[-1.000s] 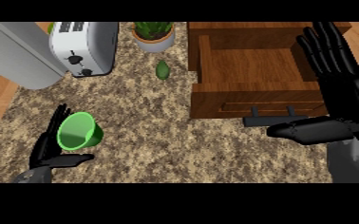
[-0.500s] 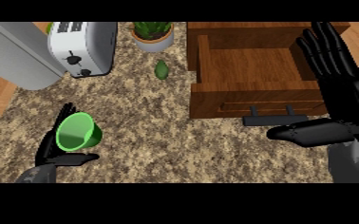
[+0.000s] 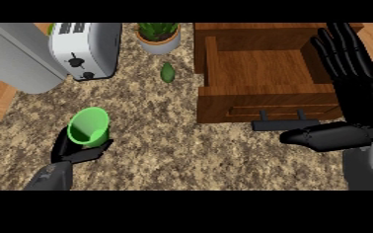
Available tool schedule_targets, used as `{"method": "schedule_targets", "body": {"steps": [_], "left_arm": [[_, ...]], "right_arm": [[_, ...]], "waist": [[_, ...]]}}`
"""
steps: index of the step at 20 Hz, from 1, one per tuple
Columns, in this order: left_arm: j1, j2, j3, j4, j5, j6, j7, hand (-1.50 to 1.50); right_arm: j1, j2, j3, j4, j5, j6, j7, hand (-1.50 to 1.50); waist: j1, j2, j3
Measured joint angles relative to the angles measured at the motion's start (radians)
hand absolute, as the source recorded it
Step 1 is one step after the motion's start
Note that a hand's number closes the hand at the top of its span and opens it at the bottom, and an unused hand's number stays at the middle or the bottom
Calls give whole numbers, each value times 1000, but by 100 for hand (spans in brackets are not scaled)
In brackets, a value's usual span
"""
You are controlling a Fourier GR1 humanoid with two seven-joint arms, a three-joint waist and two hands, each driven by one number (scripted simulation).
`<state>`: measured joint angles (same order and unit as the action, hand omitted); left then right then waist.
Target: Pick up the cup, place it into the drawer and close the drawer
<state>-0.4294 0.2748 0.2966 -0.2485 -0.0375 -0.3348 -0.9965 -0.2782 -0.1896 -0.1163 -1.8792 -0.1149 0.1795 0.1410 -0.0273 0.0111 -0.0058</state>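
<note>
A green cup [image 3: 89, 126] is at the lower left over the speckled counter [image 3: 160, 143], its mouth tilted toward me. My left hand [image 3: 67, 154] is curled round its lower part, fingers on the left and thumb on the right. The wooden drawer [image 3: 218, 59] stands open at the upper right with nothing visible inside, and its black handle [image 3: 284, 124] faces me. My right hand [image 3: 348, 79] is open along the drawer's right side with its fingers straight. Its thumb [image 3: 320, 136] stretches left just below the handle.
A white toaster [image 3: 87, 49] stands at the upper left beside a grey appliance [image 3: 25, 64]. A potted plant [image 3: 158, 34] sits at the back middle. A small dark green object [image 3: 168, 72] lies between the plant and the drawer.
The cup and my left hand have shifted slightly up and to the right. My right hand stays by the drawer, its thumb at about the same height.
</note>
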Motion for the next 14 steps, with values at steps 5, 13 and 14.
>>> {"method": "schedule_targets", "body": {"steps": [5,13,14], "left_arm": [[3,13,24,-42,1,105,-68,150],[-46,-59,70,-88,67,115,-86,150],[-56,-83,77,-94,73,132,-93,150]], "right_arm": [[-4,-15,-17,13,-12,13,-7,-150],[-10,-16,-26,28,-15,13,-10,-150],[-6,-17,-28,27,-18,16,-15,-150]], "waist": [[1,1,0],[5,-2,2],[4,-2,2]]}}
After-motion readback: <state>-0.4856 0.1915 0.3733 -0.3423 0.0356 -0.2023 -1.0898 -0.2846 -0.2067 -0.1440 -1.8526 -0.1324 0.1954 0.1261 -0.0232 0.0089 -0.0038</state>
